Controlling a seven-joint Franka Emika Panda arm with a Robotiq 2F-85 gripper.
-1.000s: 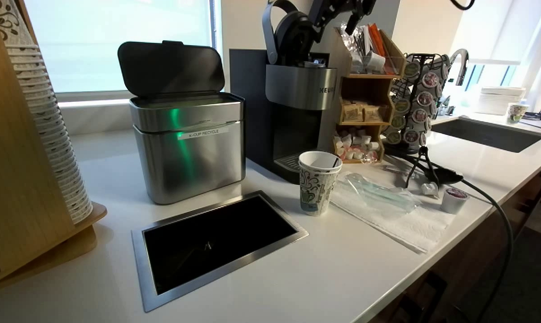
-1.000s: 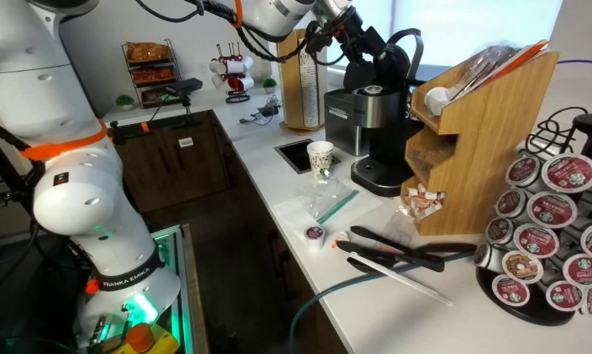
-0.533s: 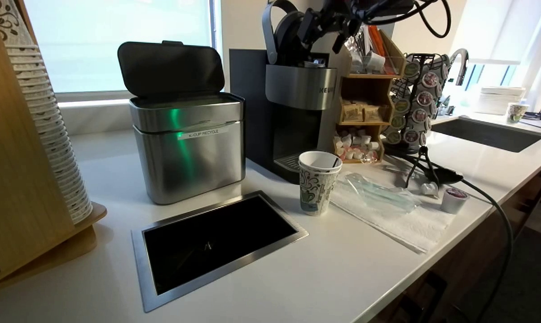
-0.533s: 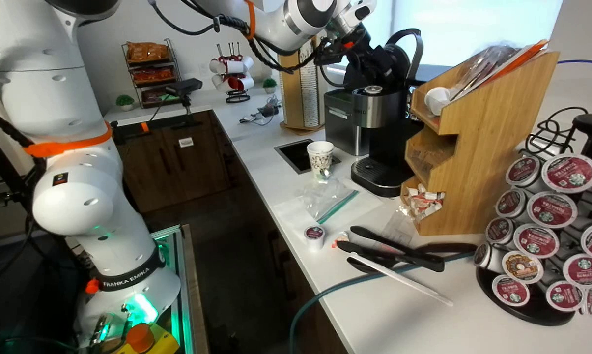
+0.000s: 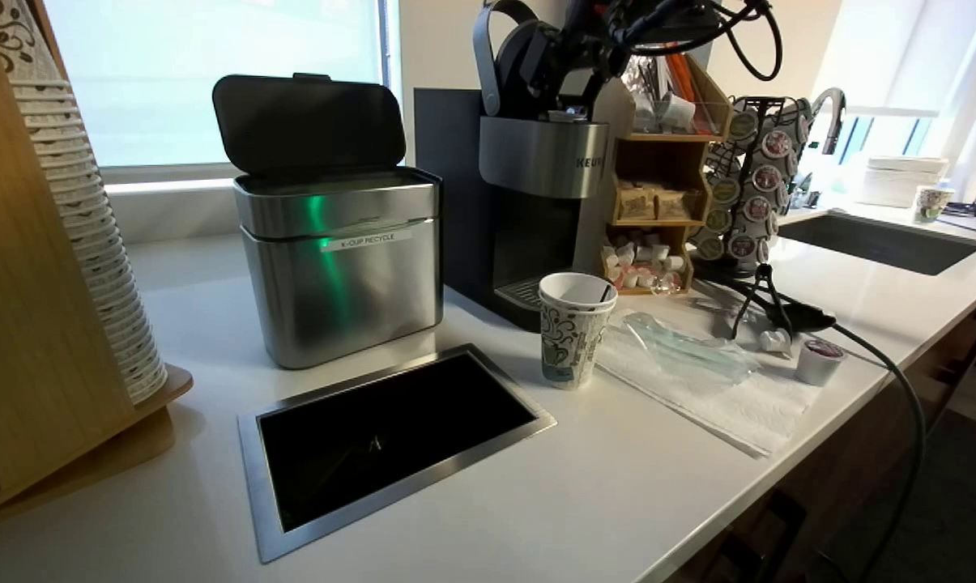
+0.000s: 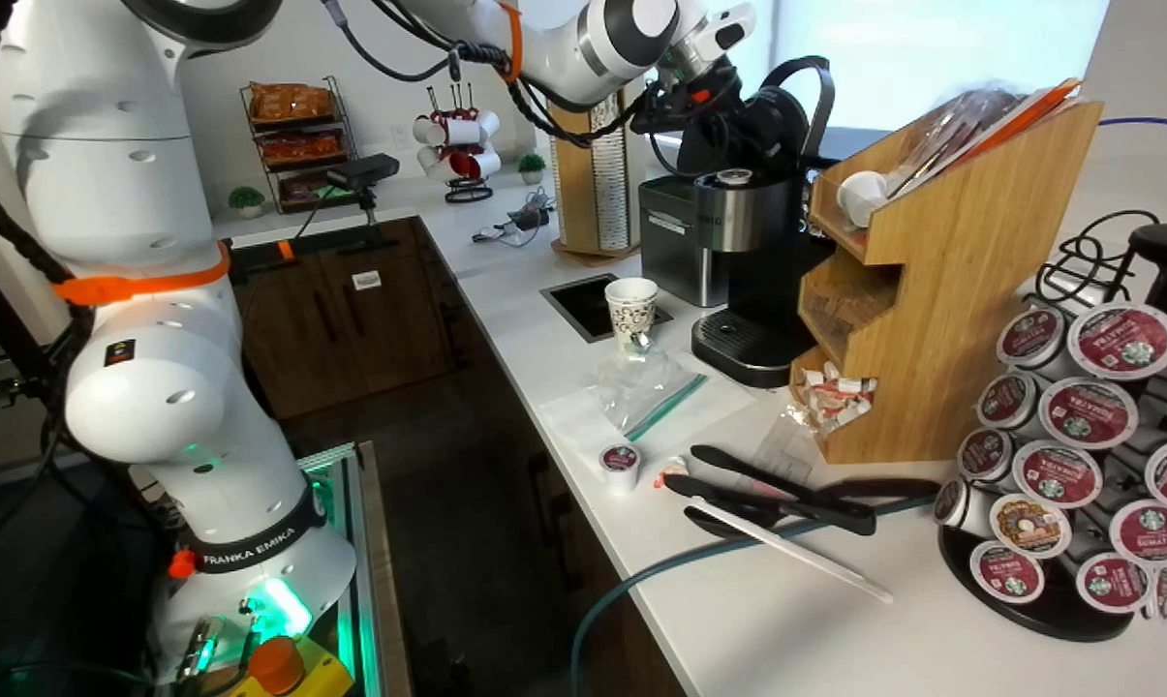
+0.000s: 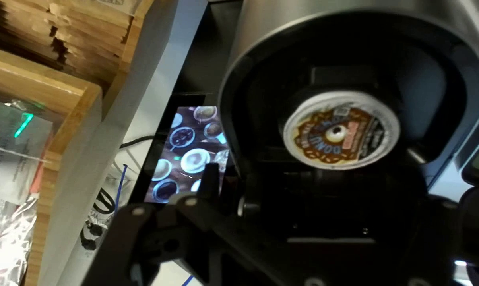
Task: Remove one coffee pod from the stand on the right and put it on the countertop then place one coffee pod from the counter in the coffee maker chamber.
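Observation:
The coffee maker [image 5: 543, 154] stands with its lid raised; it also shows in an exterior view [image 6: 750, 218]. A coffee pod with a brown donut label [image 7: 315, 141] sits in its open chamber, with a small mark at the lid's middle. My gripper [image 5: 567, 95] is open and empty at the chamber, its fingers apart. In the wrist view, the dark left finger [image 7: 210, 178] shows beside the chamber; the right finger blends into the dark. One red-labelled pod [image 6: 620, 463] stands upright on the countertop near the front edge. The pod stand [image 6: 1038, 620] holds several pods.
A wooden organizer [image 6: 961, 319] stands beside the coffee maker. Paper cups [image 5: 573, 340], a plastic bag [image 6: 646, 392] and black utensils [image 6: 786, 499] lie in front. A K-cup recycle bin [image 5: 342, 275] and a counter opening [image 5: 398, 437] are on the other side.
My gripper has moved down and in toward the raised lid and chamber, staying open. The pod in the chamber and the pod on the countertop stay in place.

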